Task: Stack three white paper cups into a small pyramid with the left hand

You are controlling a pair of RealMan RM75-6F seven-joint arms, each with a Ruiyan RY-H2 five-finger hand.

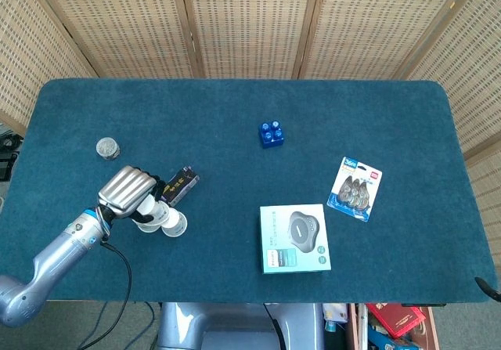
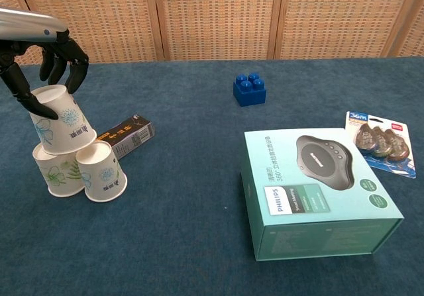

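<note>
Nearest the front edge of the blue carpeted tabletop (image 1: 235, 99), toward the middle: a teal Philips box (image 2: 321, 193), lying flat. Toward the front left corner: two white paper cups (image 2: 83, 170), upside down, side by side and touching. On top of them, a third cup (image 2: 63, 120), tilted, mouth down, resting across the pair. Around that top cup, the left hand (image 2: 43, 64), dark fingers (image 2: 30, 97) curled against its base and side, gripping it; silver arm reaching in from the front left edge. Just behind the cups, touching or nearly so: a small dark carton (image 2: 129, 136), lying on its side. Toward the right edge: a blister pack (image 2: 379, 144), flat. Further back, near the middle: a blue toy brick (image 2: 250, 89). Near the left edge in the head view: a small round silvery object (image 1: 107, 147), too small to identify. Beyond the far edge: a woven folding screen (image 1: 250, 21) with wooden frames. Right hand out of view except a dark fingertip at the right edge of the head view.
</note>
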